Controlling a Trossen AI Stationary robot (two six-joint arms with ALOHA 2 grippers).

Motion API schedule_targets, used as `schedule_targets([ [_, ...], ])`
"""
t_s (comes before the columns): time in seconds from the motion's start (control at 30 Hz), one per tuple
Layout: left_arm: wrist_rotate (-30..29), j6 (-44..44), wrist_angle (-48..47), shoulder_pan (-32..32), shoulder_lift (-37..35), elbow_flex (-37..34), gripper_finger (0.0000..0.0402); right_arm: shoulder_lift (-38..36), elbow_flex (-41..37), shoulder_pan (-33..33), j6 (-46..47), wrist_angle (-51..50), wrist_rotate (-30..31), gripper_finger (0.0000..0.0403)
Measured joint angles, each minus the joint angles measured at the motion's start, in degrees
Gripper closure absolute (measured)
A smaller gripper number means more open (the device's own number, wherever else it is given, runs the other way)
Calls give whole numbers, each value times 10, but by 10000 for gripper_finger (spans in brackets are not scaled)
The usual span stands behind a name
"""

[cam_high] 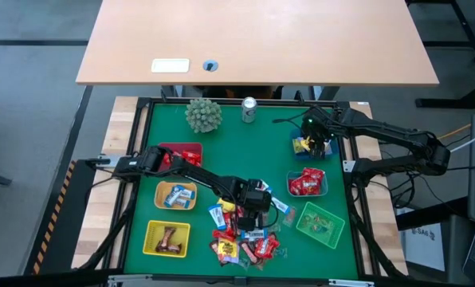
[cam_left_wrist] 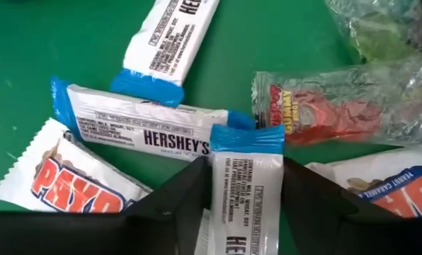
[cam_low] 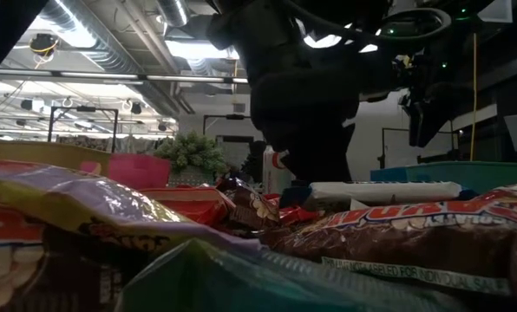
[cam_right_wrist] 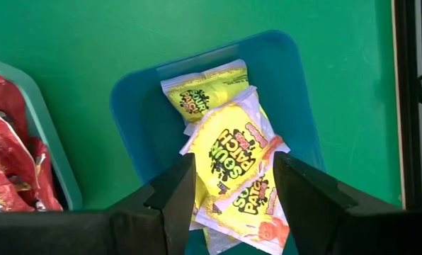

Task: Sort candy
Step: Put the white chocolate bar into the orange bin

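Loose candy [cam_high: 241, 237] lies heaped on the green mat near the front edge. My left gripper [cam_high: 256, 209] hangs over the heap, pointing steeply down and open. A white bar with blue ends [cam_left_wrist: 243, 191] lies lengthwise between its fingers, resting on other sweets. A second such bar [cam_left_wrist: 137, 124] lies across just beyond it, and a red-and-clear packet [cam_left_wrist: 324, 106] is beside it. At the far right my right gripper [cam_high: 316, 142] is open above the blue basket [cam_right_wrist: 137, 106]. Yellow packets [cam_right_wrist: 229, 152] lie in that basket, below the fingers. My left gripper stands astride the white bar near its blue end [cam_left_wrist: 245, 138], one finger [cam_left_wrist: 190, 191] along each long side, coming from above. The bar lies flat on the heap. I cannot tell whether the fingers touch the wrapper.
A red basket [cam_high: 182, 153], an orange one with blue-white sweets [cam_high: 175, 195] and a yellow one with brown sweets [cam_high: 167, 239] stand at the left. A teal basket with red packets [cam_high: 308, 183] and a green basket [cam_high: 321, 223] stand at the right. A spiky green ball [cam_high: 203, 114] and a silver can [cam_high: 249, 109] are at the far edge.
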Motion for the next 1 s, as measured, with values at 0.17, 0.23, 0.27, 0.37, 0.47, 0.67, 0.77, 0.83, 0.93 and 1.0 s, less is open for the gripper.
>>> schedule_targets([
  [0.17,1,1,-2,0,0,0,286,0,0,0,0,0,0,214],
  [0.23,1,1,-3,0,0,0,301,0,0,0,0,0,0,214],
  [0.27,1,1,-3,0,0,0,306,0,0,0,0,0,0,214],
  [0.37,4,-3,-4,0,-1,0,312,0,0,0,0,0,0,214],
  [0.47,34,-16,-6,1,-5,0,312,0,0,0,0,0,0,214],
  [0.67,42,-18,-16,0,-32,0,311,0,0,0,0,0,0,214],
  [0.77,37,-18,-17,0,-49,0,311,0,0,0,0,1,0,214],
  [0.83,29,-19,-22,0,-59,0,311,0,0,0,0,1,0,214],
  [0.93,26,-19,-43,0,-84,0,311,0,0,0,0,1,0,214],
  [1.0,25,-22,-63,0,-102,0,311,0,0,0,0,2,0,214],
])
